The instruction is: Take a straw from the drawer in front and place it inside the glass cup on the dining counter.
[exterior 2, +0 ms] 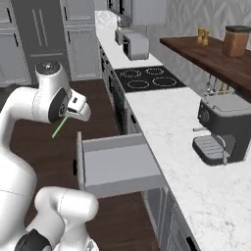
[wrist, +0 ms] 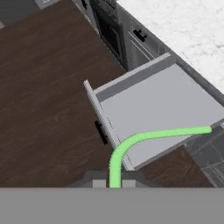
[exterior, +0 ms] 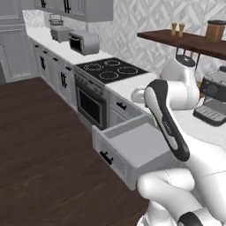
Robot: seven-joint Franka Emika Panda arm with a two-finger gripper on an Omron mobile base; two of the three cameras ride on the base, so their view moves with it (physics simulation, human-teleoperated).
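The bright green straw [wrist: 144,138] is pinched between my fingertips and bends in a curve across the hand view. My gripper [wrist: 114,183] is shut on its lower end. In the right base view the straw [exterior 2: 59,128] hangs slanting down from my gripper [exterior 2: 68,116], above the floor just left of the drawer. The drawer [wrist: 157,109] stands pulled out below the hand, light grey and bare inside, with its black bar handle [wrist: 100,131] on the front panel. The drawer [exterior: 139,148] sticks out from the cabinet row. The glass cup and the dining counter are out of view.
A marble worktop [exterior 2: 166,122] runs along the wall with a black cooktop [exterior: 110,69], an oven [exterior: 90,106] under it and a coffee machine [exterior 2: 220,130]. A wooden shelf [exterior 2: 211,54] hangs above. Dark wood floor [exterior: 39,145] lies open to the left.
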